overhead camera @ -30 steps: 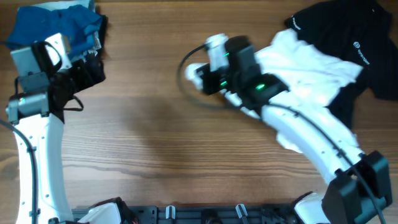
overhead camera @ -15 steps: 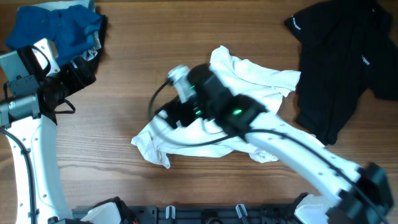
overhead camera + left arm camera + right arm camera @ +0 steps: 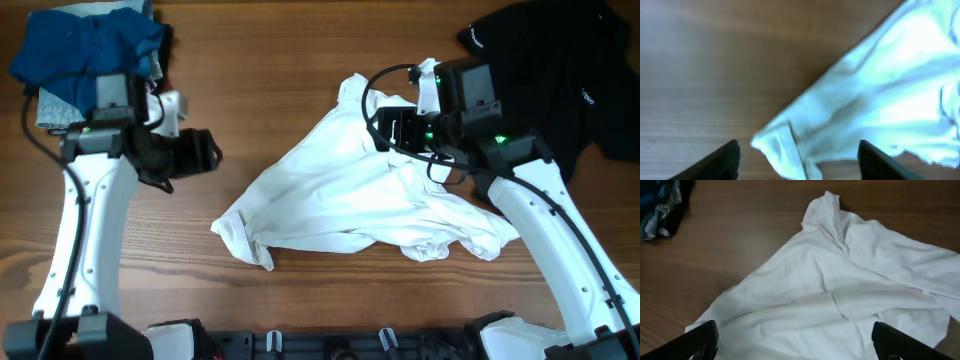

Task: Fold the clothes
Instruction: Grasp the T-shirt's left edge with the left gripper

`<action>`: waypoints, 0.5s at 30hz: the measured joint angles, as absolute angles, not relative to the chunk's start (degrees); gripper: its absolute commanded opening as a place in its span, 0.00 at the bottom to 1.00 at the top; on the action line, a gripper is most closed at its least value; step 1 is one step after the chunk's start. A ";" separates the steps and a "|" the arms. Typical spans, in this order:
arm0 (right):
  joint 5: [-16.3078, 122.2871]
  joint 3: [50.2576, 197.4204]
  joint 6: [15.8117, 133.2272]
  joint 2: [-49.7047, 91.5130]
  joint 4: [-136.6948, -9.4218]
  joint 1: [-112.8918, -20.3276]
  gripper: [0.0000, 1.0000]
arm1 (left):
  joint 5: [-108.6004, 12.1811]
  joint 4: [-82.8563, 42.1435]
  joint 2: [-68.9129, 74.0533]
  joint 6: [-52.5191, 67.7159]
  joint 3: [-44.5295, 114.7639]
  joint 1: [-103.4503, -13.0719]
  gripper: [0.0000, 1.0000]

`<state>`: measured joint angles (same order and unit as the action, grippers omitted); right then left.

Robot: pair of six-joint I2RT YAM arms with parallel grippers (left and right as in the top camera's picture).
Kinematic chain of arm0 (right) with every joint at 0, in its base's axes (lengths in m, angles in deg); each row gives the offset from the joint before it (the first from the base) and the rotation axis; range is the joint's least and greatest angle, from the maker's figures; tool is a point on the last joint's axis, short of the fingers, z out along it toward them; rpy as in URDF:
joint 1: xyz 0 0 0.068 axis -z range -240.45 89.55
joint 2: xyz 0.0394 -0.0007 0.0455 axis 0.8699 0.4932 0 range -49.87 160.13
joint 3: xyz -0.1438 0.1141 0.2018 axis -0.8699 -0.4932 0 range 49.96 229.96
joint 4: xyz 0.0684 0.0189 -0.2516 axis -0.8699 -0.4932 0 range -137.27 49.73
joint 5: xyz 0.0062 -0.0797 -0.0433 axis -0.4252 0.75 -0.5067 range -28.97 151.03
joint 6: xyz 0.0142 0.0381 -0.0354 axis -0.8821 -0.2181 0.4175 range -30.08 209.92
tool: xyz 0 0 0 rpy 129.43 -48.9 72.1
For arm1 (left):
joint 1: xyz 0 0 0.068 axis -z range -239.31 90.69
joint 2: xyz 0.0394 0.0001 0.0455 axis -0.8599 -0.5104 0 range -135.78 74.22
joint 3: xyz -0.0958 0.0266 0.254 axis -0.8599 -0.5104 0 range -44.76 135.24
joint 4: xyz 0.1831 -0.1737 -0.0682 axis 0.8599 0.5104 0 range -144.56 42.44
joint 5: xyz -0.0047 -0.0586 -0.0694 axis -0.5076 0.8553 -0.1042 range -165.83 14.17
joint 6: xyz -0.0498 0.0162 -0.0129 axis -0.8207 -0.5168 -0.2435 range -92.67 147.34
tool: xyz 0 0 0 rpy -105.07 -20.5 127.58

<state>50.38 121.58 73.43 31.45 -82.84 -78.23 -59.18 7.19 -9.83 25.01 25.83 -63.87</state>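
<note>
A crumpled white shirt (image 3: 350, 200) lies spread in the middle of the wooden table. My left gripper (image 3: 205, 155) hovers left of it, open; in the left wrist view the shirt (image 3: 880, 100) fills the right side, and one corner of it lies below and between my left gripper (image 3: 797, 162) fingers without being gripped. My right gripper (image 3: 395, 130) hangs over the shirt's upper right part, open wide. In the right wrist view the shirt (image 3: 840, 295) spreads under my right gripper (image 3: 797, 345), untouched.
A black shirt (image 3: 560, 90) lies at the back right corner, partly under my right arm. A heap of blue and dark clothes (image 3: 80, 45) sits at the back left, also seen as clothes (image 3: 660, 205) in the right wrist view.
The right gripper dragged the white shirt from the right to the table's middle, let it go, opened and drew back right. The left arm swung from the back left toward the shirt.
</note>
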 measured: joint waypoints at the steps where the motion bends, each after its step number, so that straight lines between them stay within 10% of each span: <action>1: 50.66 121.58 73.43 31.45 -82.64 -77.94 1.00 | -59.16 8.35 -10.18 23.76 25.11 -63.30 0.71; 15: 51.08 121.58 73.43 38.03 -80.26 -77.09 1.00 | -60.21 1.80 -10.60 7.11 3.51 -57.31 0.64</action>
